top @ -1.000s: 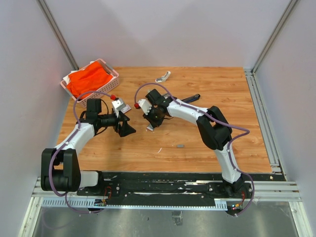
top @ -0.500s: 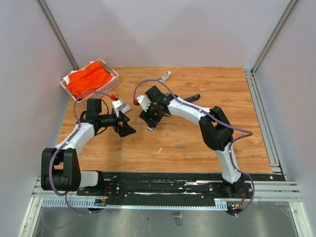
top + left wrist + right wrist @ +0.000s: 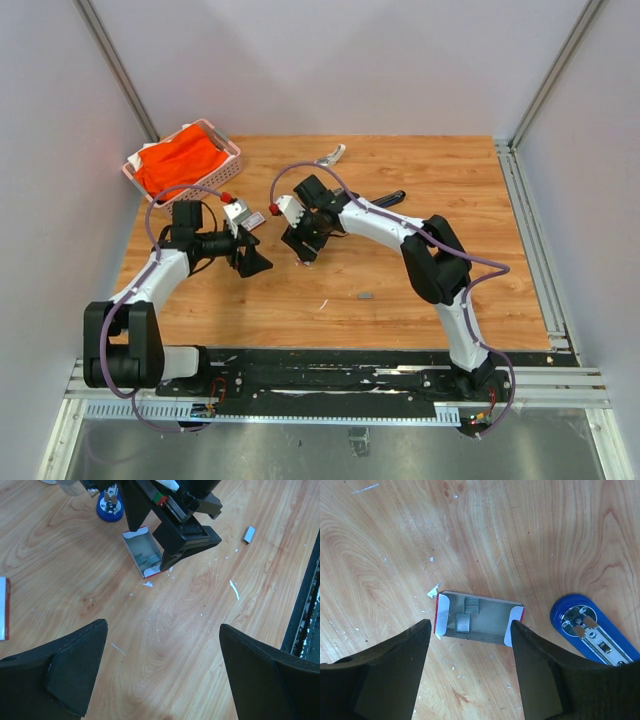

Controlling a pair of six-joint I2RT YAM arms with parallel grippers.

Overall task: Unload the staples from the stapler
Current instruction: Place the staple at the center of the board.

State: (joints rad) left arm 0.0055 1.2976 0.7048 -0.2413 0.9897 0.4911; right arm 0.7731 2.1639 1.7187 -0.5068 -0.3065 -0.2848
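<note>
Right gripper (image 3: 468,630) open over the box (image 3: 492,622), staples (image 3: 463,622) lying inside it.
Both sets of jaws stand wide and empty; the left gripper (image 3: 162,627) hangs well above the table (image 3: 165,680) nearby. The risk, as I judge it: the right fingers flank the light box closely, so a sideways pull-away could snag a wall and spill the strips. The stapler (image 3: 594,631) lies just beside the box, not touching it: blue, with a rounded end and a silvery plate showing. One more strip (image 3: 248,534) lies loose, well apart.
</note>
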